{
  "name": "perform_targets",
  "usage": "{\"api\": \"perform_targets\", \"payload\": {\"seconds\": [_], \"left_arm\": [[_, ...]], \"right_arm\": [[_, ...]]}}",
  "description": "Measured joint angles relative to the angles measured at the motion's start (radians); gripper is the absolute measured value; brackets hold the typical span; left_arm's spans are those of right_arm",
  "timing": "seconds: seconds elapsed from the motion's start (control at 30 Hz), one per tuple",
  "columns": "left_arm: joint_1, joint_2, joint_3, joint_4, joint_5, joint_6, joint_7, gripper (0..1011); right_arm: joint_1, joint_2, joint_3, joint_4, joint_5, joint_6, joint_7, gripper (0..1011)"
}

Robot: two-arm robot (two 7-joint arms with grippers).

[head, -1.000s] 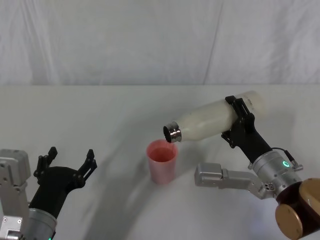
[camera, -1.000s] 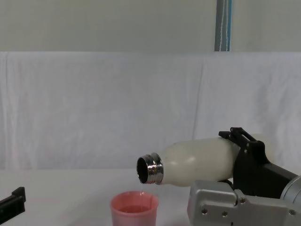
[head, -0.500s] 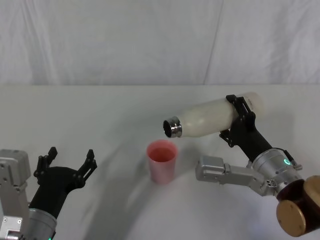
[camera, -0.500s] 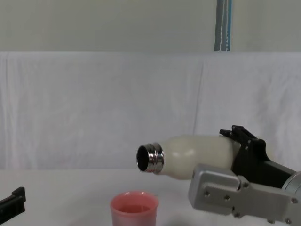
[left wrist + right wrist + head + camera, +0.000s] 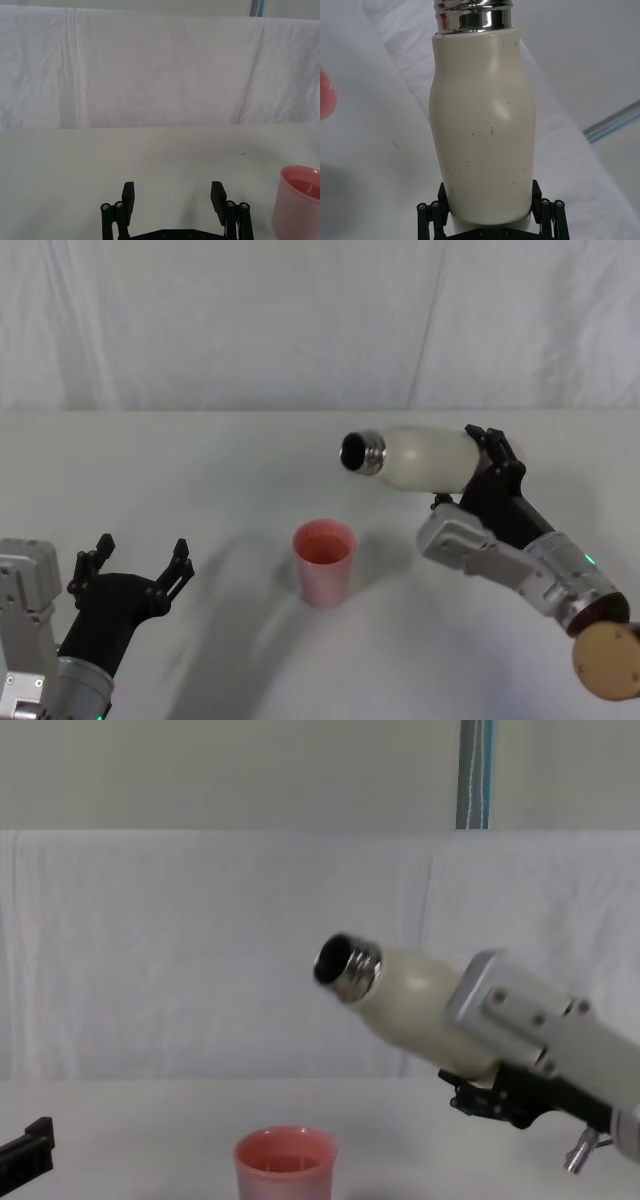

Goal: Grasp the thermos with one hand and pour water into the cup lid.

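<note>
My right gripper [image 5: 490, 212] holds the thermos [image 5: 425, 457] up in the air, and the cup lid [image 5: 324, 562] stands under it.

In the head view I see the cream thermos at about 1 o'clock from the pink cup lid, well above the white table [image 5: 200, 470]. The bottle is tipped so its shiny steel neck [image 5: 348, 967] points up and toward 10 o'clock in the chest view, not down at the cup. The right gripper's black fingers [image 5: 432, 212] are clamped on the fat bottom end of the bottle, one on each side. The cup lid stands upright on the table, and its inside looks wet and pink. My left gripper [image 5: 173, 197] waits low at 8 o'clock from the cup lid, fingers spread wide apart with nothing between them.
</note>
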Motion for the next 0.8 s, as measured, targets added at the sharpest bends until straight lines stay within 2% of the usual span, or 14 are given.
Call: {"api": "perform_targets", "payload": {"seconds": [0.03,0.13,0.17,0.27,0.33,0.37,0.4,0.57,0.6,0.67,0.7,0.8], "left_arm": [[0.000,0.000,0.000,0.000,0.000,0.000,0.000,1001],[0.000,0.000,0.000,0.000,0.000,0.000,0.000,1001],[0.000,0.000,0.000,0.000,0.000,0.000,0.000,1001],[0.000,0.000,0.000,0.000,0.000,0.000,0.000,1001],[0.000,0.000,0.000,0.000,0.000,0.000,0.000,1001],[0.000,0.000,0.000,0.000,0.000,0.000,0.000,1001],[0.000,0.000,0.000,0.000,0.000,0.000,0.000,1001],[0.000,0.000,0.000,0.000,0.000,0.000,0.000,1001],[0.000,0.000,0.000,0.000,0.000,0.000,0.000,1001],[0.000,0.000,0.000,0.000,0.000,0.000,0.000,1001],[0.000,0.000,0.000,0.000,0.000,0.000,0.000,1001],[0.000,0.000,0.000,0.000,0.000,0.000,0.000,1001]], "right_arm": [[-0.008,-0.005,0.016,-0.009,0.034,-0.004,0.016,955],[-0.021,-0.014,0.039,-0.023,0.092,-0.008,0.046,955],[-0.029,-0.020,0.056,-0.033,0.129,-0.009,0.064,955],[-0.040,-0.028,0.077,-0.045,0.180,-0.009,0.090,955],[-0.055,-0.041,0.107,-0.060,0.256,-0.007,0.126,955],[-0.055,-0.041,0.107,-0.060,0.256,-0.007,0.126,955],[-0.063,-0.049,0.127,-0.067,0.301,-0.003,0.146,956],[-0.088,-0.077,0.181,-0.084,0.441,0.016,0.199,955],[-0.095,-0.087,0.199,-0.089,0.492,0.026,0.217,956],[-0.101,-0.094,0.214,-0.092,0.530,0.033,0.229,956],[-0.107,-0.102,0.229,-0.095,0.575,0.043,0.242,956],[-0.117,-0.116,0.256,-0.099,0.652,0.063,0.259,956]]}}
